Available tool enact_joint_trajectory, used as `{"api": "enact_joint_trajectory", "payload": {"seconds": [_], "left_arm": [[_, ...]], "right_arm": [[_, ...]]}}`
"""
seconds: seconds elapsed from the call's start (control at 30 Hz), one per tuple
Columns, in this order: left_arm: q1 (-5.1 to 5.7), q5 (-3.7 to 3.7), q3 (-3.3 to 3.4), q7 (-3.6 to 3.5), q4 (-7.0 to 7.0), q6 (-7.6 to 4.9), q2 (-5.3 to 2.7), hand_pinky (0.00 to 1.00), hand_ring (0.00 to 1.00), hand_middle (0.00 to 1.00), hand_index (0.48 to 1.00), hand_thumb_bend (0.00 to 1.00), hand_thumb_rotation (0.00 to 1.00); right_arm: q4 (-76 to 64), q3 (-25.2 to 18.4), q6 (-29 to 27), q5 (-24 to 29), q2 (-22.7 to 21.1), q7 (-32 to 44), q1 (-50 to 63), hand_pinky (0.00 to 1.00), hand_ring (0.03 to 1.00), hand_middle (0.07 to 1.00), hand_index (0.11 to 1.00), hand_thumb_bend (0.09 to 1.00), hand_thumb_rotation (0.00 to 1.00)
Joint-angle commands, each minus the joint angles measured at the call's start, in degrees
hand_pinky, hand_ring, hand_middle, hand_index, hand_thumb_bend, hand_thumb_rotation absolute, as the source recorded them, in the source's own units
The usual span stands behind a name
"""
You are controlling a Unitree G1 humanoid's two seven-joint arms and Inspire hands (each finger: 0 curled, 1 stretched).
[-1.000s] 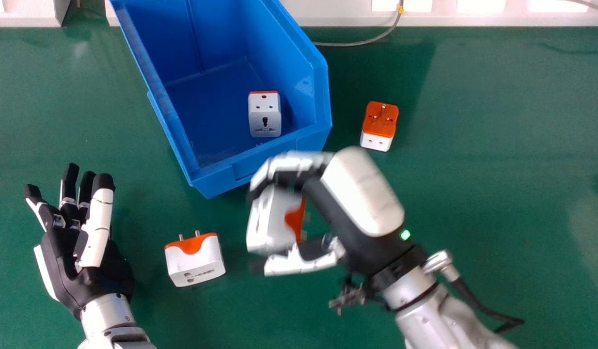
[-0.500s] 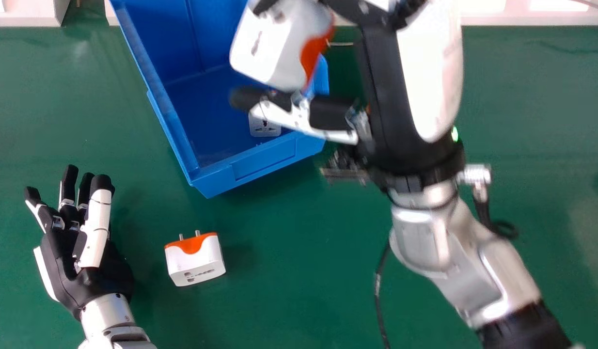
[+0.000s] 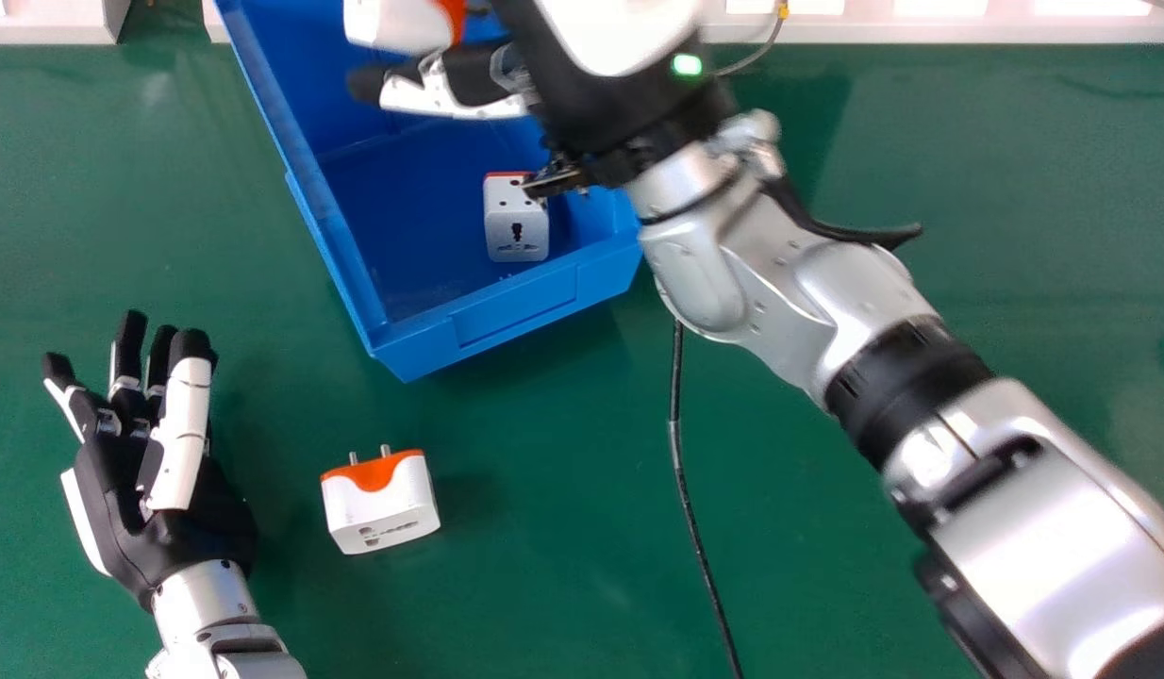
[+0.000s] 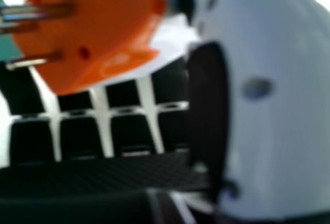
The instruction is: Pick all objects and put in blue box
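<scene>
Fingers (image 4: 81, 137) of the robot's right hand (image 3: 582, 94) are bent round a white universal travel adapter with an orange pin face (image 4: 98, 33), and its thumb (image 3: 455, 83) closes the grip from the other side. Metal pins (image 4: 38, 12) poke out of that orange face, blurred and cut off at the picture's edge. From the head, the top edge slices through both hand and adapter, so I can't make out the fingertips, nor tell how high the load hangs over the blue box (image 3: 516, 306). Part of the box's right wall is hidden behind the hand and silver forearm (image 3: 780, 302). Down inside, near the front right corner, sits a second adapter, sockets showing (image 3: 516, 226), with a dark bracket (image 3: 558, 177) at the wrist just overlapping its upper corner. A third adapter, orange-topped with two pins (image 3: 384, 514), rests on the green table (image 3: 563, 566), between the box and the left hand (image 3: 167, 542), which hovers above the table with fingers loosely extended. A black cable (image 3: 684, 471) runs out from behind the right arm to the bottom edge.
</scene>
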Motion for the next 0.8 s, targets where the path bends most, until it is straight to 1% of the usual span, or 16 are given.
{"api": "enact_joint_trajectory", "payload": {"seconds": [0.0, 0.07, 0.17, 0.23, 0.3, 0.37, 0.43, 0.47, 0.5, 0.53, 0.6, 0.63, 0.67, 0.7, 0.73, 0.77], "left_arm": [[-0.28, -0.19, 0.00, -0.47, -0.22, -0.42, 0.30, 0.83, 0.87, 0.89, 0.875, 0.69, 0.08], [-0.27, -0.06, -0.15, -0.51, -0.32, -0.45, 0.26, 0.83, 0.87, 0.89, 0.877, 0.69, 0.08], [-0.24, -0.06, -0.24, -0.98, -0.26, -0.61, 0.22, 0.84, 0.88, 0.90, 0.888, 0.70, 0.09], [-0.37, -0.07, -0.18, -0.98, -0.04, -0.80, 0.14, 0.84, 0.88, 0.90, 0.891, 0.69, 0.09], [-0.43, -0.20, -0.14, -0.80, -0.19, -0.95, -0.24, 0.84, 0.88, 0.90, 0.888, 0.69, 0.09], [-0.47, -0.24, -0.09, -0.62, -0.26, -1.03, -0.45, 0.83, 0.88, 0.89, 0.885, 0.69, 0.09], [-0.56, -0.17, 0.01, -0.65, 0.05, -1.39, -0.44, 0.84, 0.87, 0.89, 0.885, 0.68, 0.09], [-0.58, 0.00, 0.00, -0.54, 0.21, -1.62, -0.39, 0.84, 0.87, 0.89, 0.885, 0.68, 0.09], [-0.62, 0.03, 0.03, -0.52, 0.33, -1.72, -0.35, 0.84, 0.87, 0.89, 0.884, 0.68, 0.10], [-0.70, -0.07, 0.09, -0.51, 0.41, -1.63, -0.32, 0.84, 0.87, 0.89, 0.884, 0.68, 0.10], [-0.92, -0.46, 0.26, -0.80, 0.62, -1.34, -0.28, 0.84, 0.87, 0.89, 0.884, 0.68, 0.10], [-0.98, -0.46, 0.25, -0.91, 0.73, -1.29, -0.23, 0.84, 0.87, 0.89, 0.883, 0.69, 0.10], [-1.01, -0.35, 0.20, -1.04, 0.84, -1.34, -0.16, 0.84, 0.87, 0.89, 0.882, 0.69, 0.10], [-1.04, -0.20, 0.15, -1.15, 0.94, -1.41, -0.10, 0.84, 0.88, 0.89, 0.884, 0.68, 0.09], [-1.07, -0.08, 0.13, -1.28, 1.09, -1.54, -0.03, 0.84, 0.88, 0.90, 0.887, 0.68, 0.09], [-1.13, 0.05, 0.11, -1.32, 1.27, -1.67, 0.04, 0.84, 0.88, 0.90, 0.889, 0.68, 0.09]], "right_arm": [[3.8, 1.3, 2.2, 0.7, 1.5, 3.3, -4.2, 0.36, 0.456, 0.503, 0.473, 0.501, 0.00], [6.5, 2.2, 4.3, 1.5, 2.5, 7.6, -4.8, 0.35, 0.457, 0.518, 0.483, 0.499, 0.00], [8.2, 3.8, 6.6, 1.5, 3.5, 11.1, -5.1, 0.32, 0.451, 0.543, 0.485, 0.495, 0.00], [8.9, 5.2, 8.5, 1.0, 4.2, 13.8, -5.3, 0.32, 0.455, 0.549, 0.496, 0.494, 0.00], [9.3, 6.7, 10.5, 0.6, 4.7, 16.3, -5.2, 0.31, 0.458, 0.550, 0.506, 0.493, 0.00], [9.6, 9.8, 15.7, -1.7, 5.3, 19.4, -5.6, 0.32, 0.463, 0.552, 0.512, 0.493, 0.00], [9.3, 11.6, 19.9, -2.6, 5.9, 21.9, -5.7, 0.44, 0.599, 0.693, 0.625, 0.614, 0.00], [9.0, 12.0, 20.8, -2.6, 5.9, 22.3, -5.6, 0.61, 0.787, 0.843, 0.778, 0.790, 0.10], [8.6, 12.2, 21.0, -2.4, 5.8, 22.3, -5.4, 0.71, 0.889, 0.920, 0.869, 0.890, 0.18], [8.2, 12.3, 21.0, -2.0, 5.5, 21.8, -5.3, 0.73, 0.911, 0.936, 0.890, 0.912, 0.20], [7.3, 12.7, 21.1, -2.0, 4.8, 19.6, -5.1, 0.73, 0.911, 0.936, 0.890, 0.912, 0.20], [7.1, 12.8, 20.9, -2.0, 4.4, 18.5, -5.0, 0.77, 0.929, 0.949, 0.912, 0.930, 0.22], [6.9, 12.9, 20.8, -2.0, 4.1, 17.2, -4.9, 0.81, 0.944, 0.959, 0.930, 0.945, 0.28], [6.9, 13.0, 20.6, -1.9, 3.9, 16.1, -4.8, 0.90, 0.971, 0.979, 0.964, 0.973, 0.42], [6.8, 13.1, 20.3, -1.8, 3.8, 15.3, -4.8, 0.95, 0.986, 0.990, 0.982, 0.987, 0.50], [6.7, 13.2, 20.2, -1.8, 3.6, 14.1, -4.8, 0.97, 0.991, 0.994, 0.989, 0.992, 0.54]]}}
